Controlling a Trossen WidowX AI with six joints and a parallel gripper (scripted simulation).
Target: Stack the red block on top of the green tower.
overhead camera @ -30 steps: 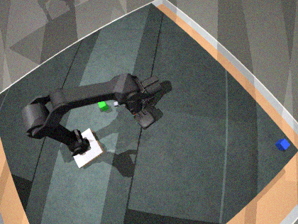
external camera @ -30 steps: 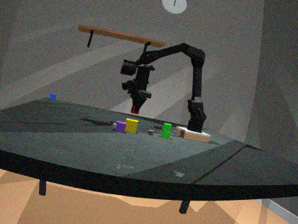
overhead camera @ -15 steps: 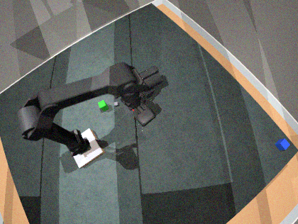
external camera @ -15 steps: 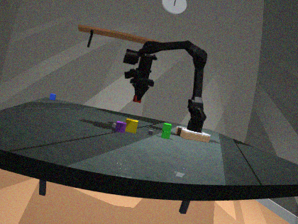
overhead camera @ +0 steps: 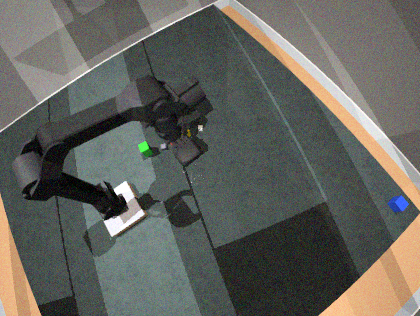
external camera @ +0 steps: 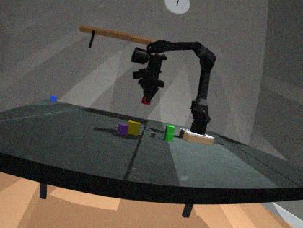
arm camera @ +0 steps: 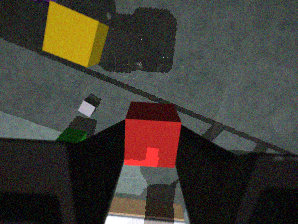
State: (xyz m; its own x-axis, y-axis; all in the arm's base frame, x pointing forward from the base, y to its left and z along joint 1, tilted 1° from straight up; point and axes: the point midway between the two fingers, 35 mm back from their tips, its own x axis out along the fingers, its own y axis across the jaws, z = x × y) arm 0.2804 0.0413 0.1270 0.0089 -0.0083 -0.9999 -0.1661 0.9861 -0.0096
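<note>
My gripper [external camera: 146, 98] [arm camera: 150, 128] is shut on the red block [external camera: 144, 101] [arm camera: 152, 142] and holds it high above the dark table [external camera: 90, 155]. The green tower [overhead camera: 144, 148] [external camera: 169, 133] stands upright on the table, below the gripper and to its right in the exterior view. In the wrist view only a green corner of the tower [arm camera: 73, 135] shows, beside the left finger. The red block is well clear of the tower, not over its top.
A yellow block [external camera: 133, 128] [arm camera: 74, 34] and a purple block [external camera: 123, 129] stand together left of the tower. A small pale cube [arm camera: 87, 108] lies near the tower. A blue block [overhead camera: 398, 203] [external camera: 53, 98] sits far off by the table's edge. The arm's base plate [overhead camera: 120, 226] [external camera: 198, 138] is close to the tower.
</note>
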